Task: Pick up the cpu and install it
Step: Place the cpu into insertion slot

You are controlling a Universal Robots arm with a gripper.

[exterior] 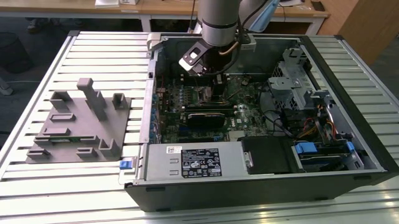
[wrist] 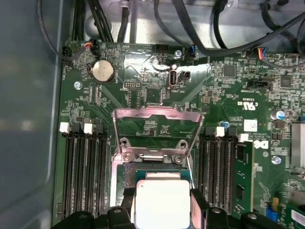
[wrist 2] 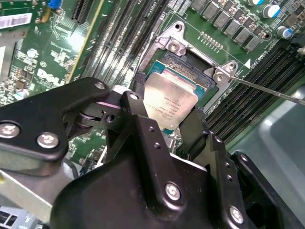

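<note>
Presently, the small silvery square cpu (wrist 2: 169,98) is clamped by the tool (wrist 2: 167,117) at the silvery metal-framed socket (wrist 2: 189,66), where a tilted seating could damage contacts.

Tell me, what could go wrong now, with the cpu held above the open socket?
The end effector grips the cpu only by two opposite edges, so it might slip or tilt. If it meets the socket askew, the contacts could be damaged. The raised load frame stands close and might be struck.
</note>
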